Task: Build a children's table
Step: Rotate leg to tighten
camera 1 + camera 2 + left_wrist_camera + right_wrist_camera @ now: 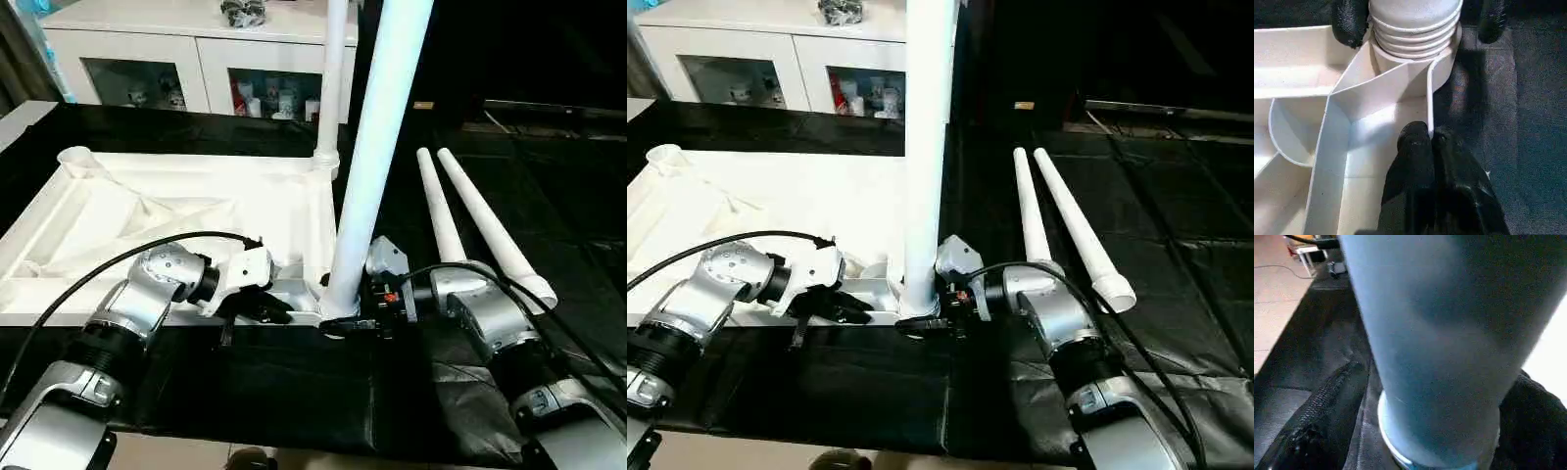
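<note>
The children's table top [196,211] lies upside down on a black-covered surface [294,392], ribbed underside up, with one leg [377,157] standing upright in the near corner socket [1415,63] and another leg [333,78] upright in the far corner on the same side. Two more legs [1068,220] lie side by side on the black cover, well apart from the top, on the robot's right. The left tool [1431,139] has its two black fingers [1413,147] pressed together on the thin rim wall of the top, just beside the near socket. The right tool [1425,431] sits at the foot of the near leg with its fingers [1317,421] spread on either side of it, apart from the leg's surface. A white cabinet [196,59] with glass-fronted shelves stands behind the work.
</note>
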You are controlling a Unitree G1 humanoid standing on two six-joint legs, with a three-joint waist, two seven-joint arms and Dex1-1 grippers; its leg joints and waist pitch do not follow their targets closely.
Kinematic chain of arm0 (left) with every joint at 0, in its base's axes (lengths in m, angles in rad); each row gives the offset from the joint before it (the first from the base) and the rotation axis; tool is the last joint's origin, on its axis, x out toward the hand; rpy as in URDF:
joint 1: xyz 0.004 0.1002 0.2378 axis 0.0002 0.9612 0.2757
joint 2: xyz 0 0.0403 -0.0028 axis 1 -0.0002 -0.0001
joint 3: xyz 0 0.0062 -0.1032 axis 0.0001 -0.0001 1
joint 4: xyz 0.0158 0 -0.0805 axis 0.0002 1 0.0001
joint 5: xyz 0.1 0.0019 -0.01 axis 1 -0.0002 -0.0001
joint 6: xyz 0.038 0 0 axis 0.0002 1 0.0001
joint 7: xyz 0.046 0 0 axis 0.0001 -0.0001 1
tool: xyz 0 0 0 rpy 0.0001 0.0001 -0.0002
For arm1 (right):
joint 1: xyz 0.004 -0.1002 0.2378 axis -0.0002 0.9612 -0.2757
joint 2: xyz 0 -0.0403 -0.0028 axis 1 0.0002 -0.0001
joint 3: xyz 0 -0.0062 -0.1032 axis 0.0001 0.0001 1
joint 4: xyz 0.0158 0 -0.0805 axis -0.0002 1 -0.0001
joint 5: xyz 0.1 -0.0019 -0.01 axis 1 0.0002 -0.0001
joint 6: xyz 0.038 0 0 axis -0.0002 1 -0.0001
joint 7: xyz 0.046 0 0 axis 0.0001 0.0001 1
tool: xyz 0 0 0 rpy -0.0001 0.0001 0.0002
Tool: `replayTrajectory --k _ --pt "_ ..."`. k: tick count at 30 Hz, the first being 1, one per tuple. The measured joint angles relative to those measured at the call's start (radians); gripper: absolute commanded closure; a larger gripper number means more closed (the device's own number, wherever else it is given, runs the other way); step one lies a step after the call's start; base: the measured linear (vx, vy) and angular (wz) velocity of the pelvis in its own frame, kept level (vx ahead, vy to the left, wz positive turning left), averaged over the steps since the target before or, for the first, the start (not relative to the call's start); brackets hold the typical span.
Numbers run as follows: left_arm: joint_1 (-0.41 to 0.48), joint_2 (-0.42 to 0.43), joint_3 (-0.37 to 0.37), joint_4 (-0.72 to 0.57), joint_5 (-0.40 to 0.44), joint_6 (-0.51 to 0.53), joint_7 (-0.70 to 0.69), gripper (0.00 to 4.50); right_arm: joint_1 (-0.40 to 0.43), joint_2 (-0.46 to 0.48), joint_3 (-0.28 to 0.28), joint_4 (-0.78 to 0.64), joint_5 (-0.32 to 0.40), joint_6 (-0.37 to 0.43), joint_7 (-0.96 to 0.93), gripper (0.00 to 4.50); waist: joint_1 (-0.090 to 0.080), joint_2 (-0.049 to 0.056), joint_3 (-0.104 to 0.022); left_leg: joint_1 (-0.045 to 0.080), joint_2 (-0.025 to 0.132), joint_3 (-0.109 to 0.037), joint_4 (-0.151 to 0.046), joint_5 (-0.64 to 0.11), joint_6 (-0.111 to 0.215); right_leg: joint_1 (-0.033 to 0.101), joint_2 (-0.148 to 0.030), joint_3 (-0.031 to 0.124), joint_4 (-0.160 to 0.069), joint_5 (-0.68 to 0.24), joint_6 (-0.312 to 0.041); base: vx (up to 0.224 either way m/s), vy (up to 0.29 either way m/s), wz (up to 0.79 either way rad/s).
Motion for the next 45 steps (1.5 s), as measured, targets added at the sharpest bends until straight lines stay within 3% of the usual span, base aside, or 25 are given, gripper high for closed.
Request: replayTrajectory --k 7,13,18,27,32,42,45 --pt "0.000 0.000 0.000 0.000 0.000 0.000 0.001 4.50 0.000 0.000 0.000 0.001 0.000 0.003 -0.008 0.74 0.000 0.000 0.000 0.000 0.000 0.000 0.000 0.000 0.000 0.000 0.000 0.000 0.000 0.000 0.000 0.000 0.000 0.00" --pt "0.000 0.000 0.000 0.000 0.000 0.000 0.000 4.50 0.000 0.000 -0.002 0.019 0.001 0.004 -0.016 1.40 0.000 0.000 0.000 0.000 0.000 0.000 0.000 0.000 0.000 0.000 0.000 0.000 0.000 0.000 0.000 0.000 0.000 0.00" --pt "0.000 0.000 0.000 0.000 0.000 0.000 0.000 4.50 0.000 0.000 -0.002 0.020 0.001 0.004 -0.017 1.66 0.000 0.000 0.000 0.000 0.000 0.000 0.000 0.000 0.000 0.000 0.000 0.000 0.000 0.000 0.000 0.000 0.000 0.00" --pt "0.000 0.000 0.001 0.000 -0.004 0.009 0.000 4.50 0.002 0.003 -0.005 0.021 0.005 0.005 -0.017 1.73 0.000 0.000 0.000 0.000 0.000 0.000 0.000 0.000 0.000 0.000 0.000 0.000 0.000 0.000 0.000 0.000 0.000 0.00" --pt "0.000 -0.025 0.022 0.001 -0.013 0.072 0.038 4.50 0.027 0.043 -0.049 0.022 0.020 0.007 -0.087 1.73 -0.003 0.001 0.000 0.000 0.000 0.000 0.000 0.000 0.000 0.000 0.000 0.000 0.000 0.001 -0.001 0.000 0.000 0.00" --pt "0.002 -0.211 0.110 -0.047 0.014 0.321 0.431 4.50 0.005 0.220 -0.240 0.095 0.014 0.034 -0.633 1.74 -0.058 0.005 0.000 -0.001 0.000 0.000 -0.001 0.001 -0.001 -0.003 0.000 0.000 0.000 0.001 -0.001 0.000 0.000 0.00" --pt "0.025 -0.254 0.124 -0.110 0.036 0.390 0.520 4.50 -0.013 0.258 -0.256 0.110 0.003 0.034 -0.745 1.74 -0.073 0.006 0.000 -0.001 0.000 0.000 -0.002 0.001 -0.001 -0.004 0.001 0.000 -0.001 0.000 -0.002 0.000 0.000 0.00"
